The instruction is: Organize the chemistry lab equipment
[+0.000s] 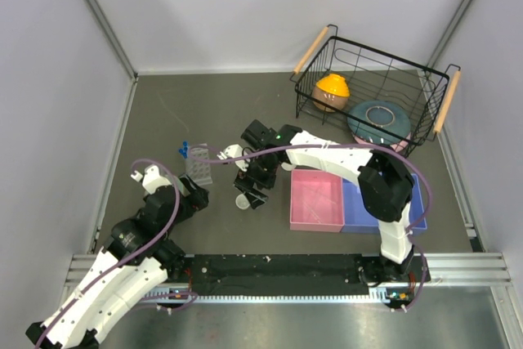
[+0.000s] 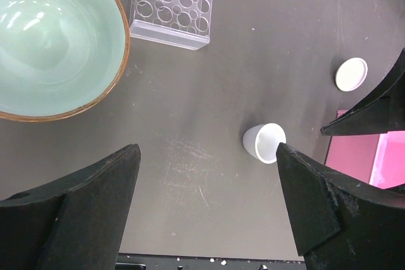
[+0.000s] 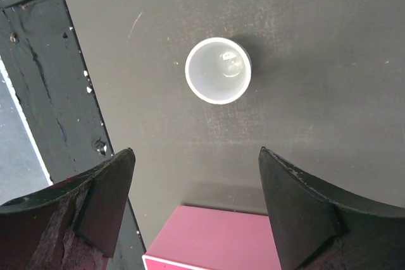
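Cup (image 3: 218, 69) is sitting upright on the table (image 1: 245, 112), near the pink tray (image 3: 209, 238), below the right gripper (image 3: 195, 156), whose jaws are hanging spread (the left gripper (image 2: 209, 150) is spread too). It is probably needing a straight descent, rim centred between the fingers (image 3: 304, 207).

no readable text, labels, numbers
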Robot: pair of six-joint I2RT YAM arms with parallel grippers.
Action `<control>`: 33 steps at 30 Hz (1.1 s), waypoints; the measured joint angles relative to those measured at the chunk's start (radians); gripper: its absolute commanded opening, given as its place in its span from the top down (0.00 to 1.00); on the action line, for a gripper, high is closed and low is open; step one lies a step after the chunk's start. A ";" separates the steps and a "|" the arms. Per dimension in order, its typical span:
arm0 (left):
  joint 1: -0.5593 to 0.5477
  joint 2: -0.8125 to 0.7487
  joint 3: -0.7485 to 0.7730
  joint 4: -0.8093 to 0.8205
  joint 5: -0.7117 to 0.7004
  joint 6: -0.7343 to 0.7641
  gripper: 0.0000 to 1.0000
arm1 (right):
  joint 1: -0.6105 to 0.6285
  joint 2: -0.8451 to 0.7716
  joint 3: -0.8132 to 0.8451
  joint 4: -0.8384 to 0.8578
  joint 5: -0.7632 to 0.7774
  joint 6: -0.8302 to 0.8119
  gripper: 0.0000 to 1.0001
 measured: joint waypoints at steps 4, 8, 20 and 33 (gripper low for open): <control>0.000 0.000 0.000 -0.005 0.000 -0.002 0.06 | 0.000 0.000 -0.010 0.012 0.009 0.006 0.20; 0.000 -0.008 0.000 -0.011 -0.005 -0.007 0.06 | 0.000 0.000 -0.010 0.018 0.013 0.014 0.20; 0.000 -0.019 0.000 -0.019 -0.011 -0.023 0.07 | 0.000 0.042 0.041 0.033 0.023 0.056 0.31; 0.000 -0.019 0.000 -0.019 -0.012 -0.023 0.07 | 0.004 0.189 0.147 0.032 0.065 0.090 0.65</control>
